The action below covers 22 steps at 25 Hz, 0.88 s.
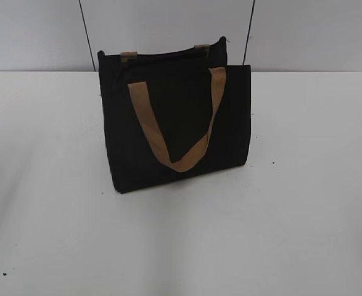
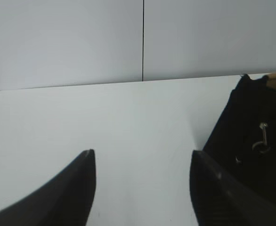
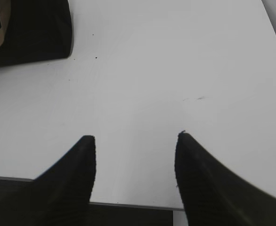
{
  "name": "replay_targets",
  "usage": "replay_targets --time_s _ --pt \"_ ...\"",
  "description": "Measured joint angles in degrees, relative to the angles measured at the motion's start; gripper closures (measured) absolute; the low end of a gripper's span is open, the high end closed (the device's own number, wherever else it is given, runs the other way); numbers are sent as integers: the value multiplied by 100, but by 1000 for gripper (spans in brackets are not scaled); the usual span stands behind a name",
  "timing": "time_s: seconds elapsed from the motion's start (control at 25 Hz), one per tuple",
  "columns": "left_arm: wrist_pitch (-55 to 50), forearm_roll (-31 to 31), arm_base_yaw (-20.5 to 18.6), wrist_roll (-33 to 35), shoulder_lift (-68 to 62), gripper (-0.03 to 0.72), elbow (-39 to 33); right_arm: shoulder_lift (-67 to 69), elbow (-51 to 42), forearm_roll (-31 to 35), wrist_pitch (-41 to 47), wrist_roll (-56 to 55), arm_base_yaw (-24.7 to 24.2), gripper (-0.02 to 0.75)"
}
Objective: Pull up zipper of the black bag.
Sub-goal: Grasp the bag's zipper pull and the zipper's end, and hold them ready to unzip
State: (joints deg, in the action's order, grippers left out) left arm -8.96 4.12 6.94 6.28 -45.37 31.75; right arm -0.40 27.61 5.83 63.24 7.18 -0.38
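- The boxy black fabric bag (image 1: 177, 120) with tan webbing handles (image 1: 168, 132) is seen upright, mid-table on the white tabletop (image 1: 292, 216).
- Its contents cannot be made out.
- The thin black zipper (image 1: 168, 57) runs along the top rim; no pull is yet grasped.
- The left gripper (image 2: 142, 162) is held wide open, empty, left of the bag.
- The right gripper (image 3: 135, 146) is likewise spread, empty, at the near right.
- Approach judged pending: the rim must be steadied, the tab found.

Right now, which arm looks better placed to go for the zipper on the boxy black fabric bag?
Probably left. The left gripper, open, faces the side of the boxy black fabric bag close by, up to its top rim. The right gripper, also open, sees only the bag's lower corner, farther away.
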Motion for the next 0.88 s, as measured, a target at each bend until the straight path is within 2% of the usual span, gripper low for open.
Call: replay_targets --time_s 0.16,0.4,0.68,0.8,0.88 --pt "1437 48 0 5 -1188 238 -30 0 0 0 0 0 0 323" --pt "4038 43 156 -86 -2915 342 -325 0 0 0 0 0 0 323" --pt "6339 23 649 -322 -4994 356 -574 0 0 0 0 0 0 323" --pt "7367 261 905 -357 -5614 356 -580 0 0 0 0 0 0 323" --pt "7678 406 1066 -476 -5958 356 -580 0 0 0 0 0 0 323"
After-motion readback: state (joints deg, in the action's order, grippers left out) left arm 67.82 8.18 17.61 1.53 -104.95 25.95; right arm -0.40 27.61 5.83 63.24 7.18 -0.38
